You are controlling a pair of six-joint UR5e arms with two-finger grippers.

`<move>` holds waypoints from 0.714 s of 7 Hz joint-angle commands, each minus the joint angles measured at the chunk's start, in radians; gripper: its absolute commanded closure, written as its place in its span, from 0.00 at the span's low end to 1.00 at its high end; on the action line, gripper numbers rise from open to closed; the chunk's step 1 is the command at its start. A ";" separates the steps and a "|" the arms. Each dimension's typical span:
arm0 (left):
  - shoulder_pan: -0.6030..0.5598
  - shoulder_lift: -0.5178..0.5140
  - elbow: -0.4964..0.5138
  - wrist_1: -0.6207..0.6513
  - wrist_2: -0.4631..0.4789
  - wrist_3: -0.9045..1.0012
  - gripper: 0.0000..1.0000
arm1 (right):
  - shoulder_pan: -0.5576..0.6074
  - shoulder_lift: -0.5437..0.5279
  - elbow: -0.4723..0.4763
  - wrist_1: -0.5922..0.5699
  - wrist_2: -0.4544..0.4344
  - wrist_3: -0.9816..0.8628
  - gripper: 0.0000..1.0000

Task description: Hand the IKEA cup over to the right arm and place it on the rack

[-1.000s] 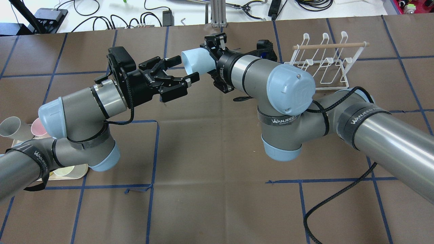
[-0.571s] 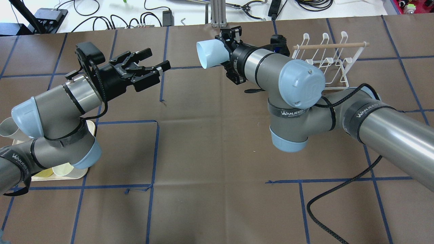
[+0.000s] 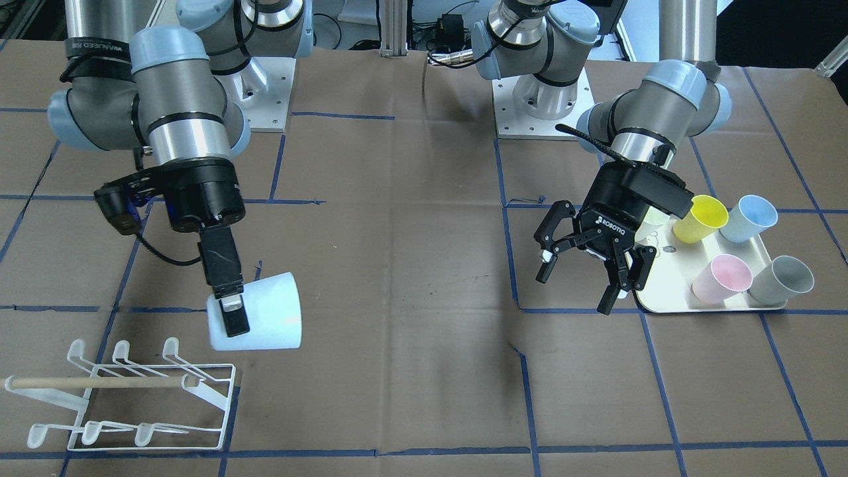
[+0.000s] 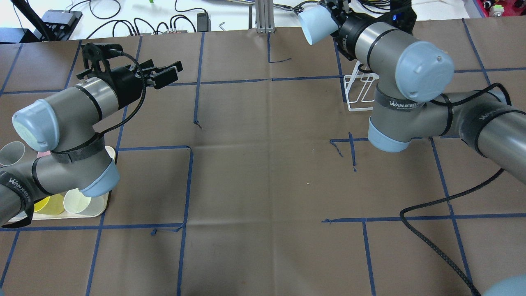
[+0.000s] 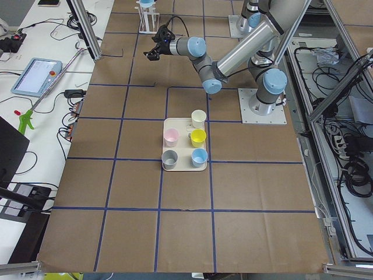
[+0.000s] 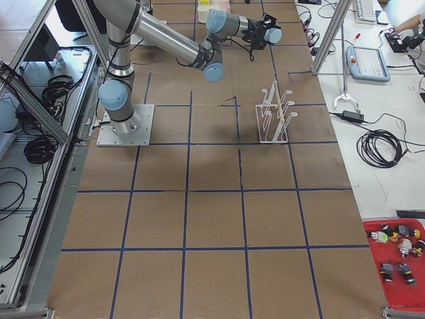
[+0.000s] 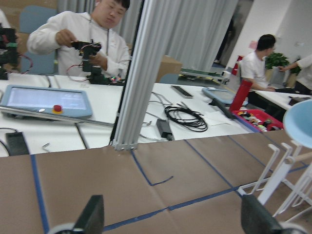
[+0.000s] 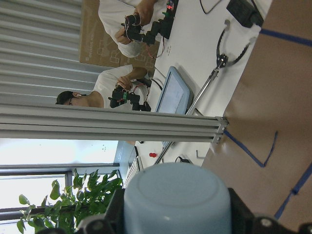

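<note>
My right gripper [image 3: 238, 321] is shut on the light blue cup [image 3: 271, 318]. It holds the cup on its side above the table, close to the white wire rack [image 3: 126, 397] with its wooden dowel. In the overhead view the cup [image 4: 313, 25] is at the far edge and the right arm covers most of the rack [image 4: 356, 93]. The right wrist view shows the cup's base [image 8: 175, 200] between the jaws. My left gripper [image 3: 583, 275] is open and empty, above the bare table; the overhead view shows it [image 4: 164, 74] at the far left.
A cream tray [image 3: 669, 291] on my left side holds a yellow cup [image 3: 705, 215], a blue cup [image 3: 752, 215], a pink cup [image 3: 725, 275] and a grey cup [image 3: 785, 278]. A black cable [image 4: 431, 213] hangs from the right arm.
The right arm has carried the blue cup right and farther away, to near the rack. The left arm, open, has drawn back to the left, away from the cup.
</note>
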 commanded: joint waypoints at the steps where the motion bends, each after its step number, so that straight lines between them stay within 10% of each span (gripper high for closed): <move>1: -0.134 0.016 0.180 -0.453 0.350 -0.005 0.01 | -0.084 0.043 -0.005 -0.078 -0.026 -0.426 0.83; 5: -0.184 0.065 0.585 -1.495 0.545 -0.172 0.01 | -0.105 0.130 -0.063 -0.142 -0.239 -0.989 0.83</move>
